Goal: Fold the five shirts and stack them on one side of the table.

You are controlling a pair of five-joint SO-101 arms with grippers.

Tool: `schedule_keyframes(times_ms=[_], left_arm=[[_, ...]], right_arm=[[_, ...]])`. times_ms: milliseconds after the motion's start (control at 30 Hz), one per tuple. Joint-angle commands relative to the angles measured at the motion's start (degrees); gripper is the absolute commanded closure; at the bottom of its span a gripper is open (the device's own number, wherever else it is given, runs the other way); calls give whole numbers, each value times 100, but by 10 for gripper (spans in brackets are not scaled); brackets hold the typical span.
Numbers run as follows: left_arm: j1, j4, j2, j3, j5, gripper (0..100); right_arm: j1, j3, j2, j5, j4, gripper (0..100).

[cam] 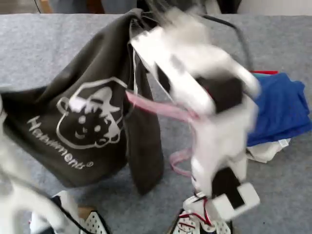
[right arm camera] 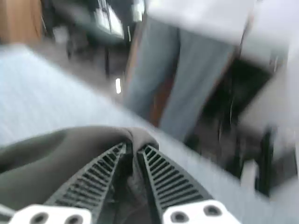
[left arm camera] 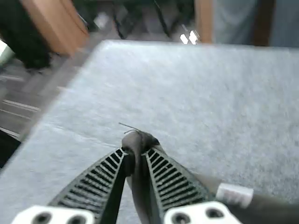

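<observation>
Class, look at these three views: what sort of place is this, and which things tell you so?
Probably an indoor robot lab or workshop: a grey cloth-covered table, the left gripper and right gripper each clamped on a dark grey shirt, wooden furniture behind.

Indoor workroom; reads as a robotics lab or an office corner set up for testing. Tabletop [cam: 48,39] is covered edge to edge in grey felt-like cloth. A white plastic arm [cam: 214,136] with exposed black motors stands at its near edge, red and black wiring [cam: 195,217] loose at the base. Beyond the tabletop: brown wooden furniture panel [left arm camera: 56,23], thin dark legs of chairs or stands [left arm camera: 140,18], hard floor [left arm camera: 18,109] in pale bands. Background is blurred and its finer detail unreadable.
</observation>
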Motion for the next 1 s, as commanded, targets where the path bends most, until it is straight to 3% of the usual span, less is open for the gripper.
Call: schedule_keyframes(times_ms=[0, 167, 333, 433, 567, 833, 967], left_arm=[[198, -1433, 686, 708, 70, 971], [198, -1793, 2057, 435, 70, 971], [189, -818, 2725, -295, 35, 971], [207, -501, 2796, -391, 26, 971], [180, -519, 2769, -171, 26, 971], [127, -475, 2760, 497, 26, 971], [127, -334, 2760, 681, 26, 971]], right_arm=[[237, 1341, 646, 0, -1134, 985], [431, 2053, 1763, -44, -1952, 961], [545, 1912, 2431, -431, -1600, 634], [510, 1692, 2589, -334, -1196, 533], [413, 1376, 2677, -352, -721, 569], [-475, 1754, 2870, -431, 26, 767], [-721, 2325, 3354, -976, -413, 730]])
